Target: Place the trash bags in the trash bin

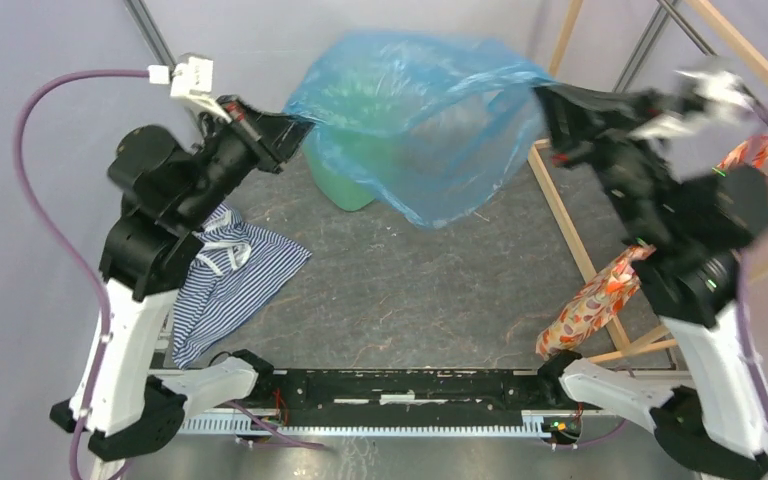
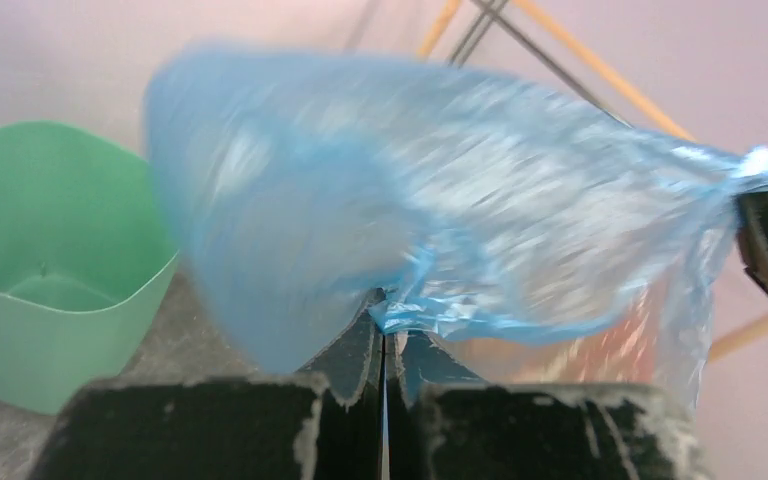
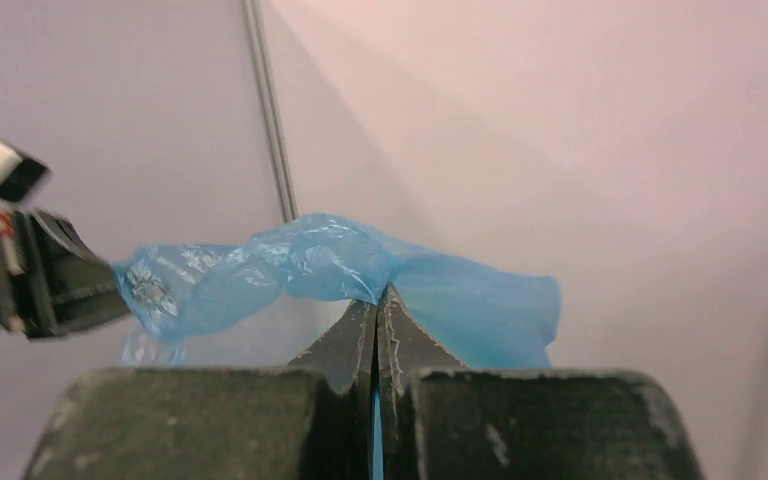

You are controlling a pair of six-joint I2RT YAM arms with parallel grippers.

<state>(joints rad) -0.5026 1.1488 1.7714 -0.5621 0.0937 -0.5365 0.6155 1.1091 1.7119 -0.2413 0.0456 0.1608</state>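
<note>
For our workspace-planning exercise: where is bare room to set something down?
The table centre is bare, bordered by the striped cloth, floral fabric and trash bin. The far side is crowded: left gripper and right gripper hold the trash bag stretched there.

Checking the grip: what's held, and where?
Both hold the thin translucent light-blue plastic bag: left fingers pinch its left edge, right fingers its right edge.

Dark grey table top [image 1: 410, 290], scratched, dusty. Pale purple-grey walls [image 1: 50, 40] all round. Thin wooden frame [image 1: 561, 215] along right side. Dark metal pole [image 1: 150, 30] in back left corner. Soft, even light.
</note>
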